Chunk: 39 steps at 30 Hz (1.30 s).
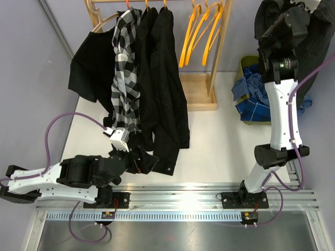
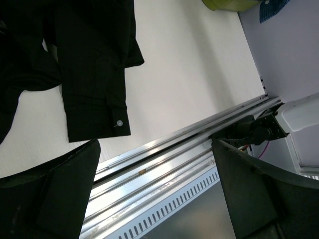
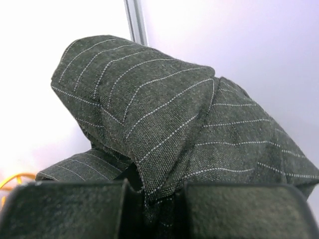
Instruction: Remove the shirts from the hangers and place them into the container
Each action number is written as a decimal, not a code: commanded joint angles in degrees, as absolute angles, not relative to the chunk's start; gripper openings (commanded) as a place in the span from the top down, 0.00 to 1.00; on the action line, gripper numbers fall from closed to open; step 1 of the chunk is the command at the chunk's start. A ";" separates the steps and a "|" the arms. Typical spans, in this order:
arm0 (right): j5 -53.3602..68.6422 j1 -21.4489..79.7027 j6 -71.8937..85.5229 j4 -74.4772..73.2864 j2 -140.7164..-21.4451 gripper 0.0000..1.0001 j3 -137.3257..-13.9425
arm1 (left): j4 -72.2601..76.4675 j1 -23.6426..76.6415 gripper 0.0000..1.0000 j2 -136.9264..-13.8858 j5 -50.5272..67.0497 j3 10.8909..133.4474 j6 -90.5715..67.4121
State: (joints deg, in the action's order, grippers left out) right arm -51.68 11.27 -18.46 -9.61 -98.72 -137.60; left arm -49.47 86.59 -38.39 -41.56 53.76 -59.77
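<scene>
Where its coarse charcoal weave with thin white stripes bunches into a soft hood, the pinstripe shirt (image 3: pixel 164 124) is pinched between the nearly closed fingers of the right gripper (image 3: pixel 152 199), high over the olive-green plastic container (image 1: pixel 244 64) holding crumpled blue plaid shirts (image 1: pixel 251 97). Well above the white table (image 2: pixel 199 74), the left gripper (image 2: pixel 154 194) gapes wide, gripping nothing, near a black shirt's buttoned cuff (image 2: pixel 97 117).

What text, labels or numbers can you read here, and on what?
No text is readable.
The left base tag and right base tag, small coloured patches under the arm bases: too small to read.
The pinstripe shirt and black shirt: no print visible.
</scene>
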 commanded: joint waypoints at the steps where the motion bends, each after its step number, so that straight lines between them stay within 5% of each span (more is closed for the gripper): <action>1: -44.13 6.35 -14.71 -2.64 -101.15 1.00 -140.10 | -47.02 86.92 0.01 -35.26 -40.87 53.36 -59.59; 10: -38.76 -3.51 1.89 -4.65 -110.65 1.00 -133.08 | -46.93 86.92 0.01 -31.02 -39.64 49.75 -62.75; 19: -34.19 -4.31 26.24 -22.80 -112.05 1.00 -105.74 | -46.49 86.92 0.01 -33.05 -41.13 51.33 -60.82; 29: -44.02 -4.66 41.29 -56.67 -132.35 1.00 -118.99 | -46.41 87.01 0.01 -28.83 -39.55 47.03 -62.84; 38: -35.60 -6.68 36.05 -55.29 -125.61 1.00 -117.42 | -47.37 87.01 0.01 -27.33 -40.52 47.19 -61.53; 39: -36.03 -6.68 35.69 -54.85 -124.03 0.86 -117.42 | -47.37 87.01 0.01 -27.33 -40.52 47.28 -61.35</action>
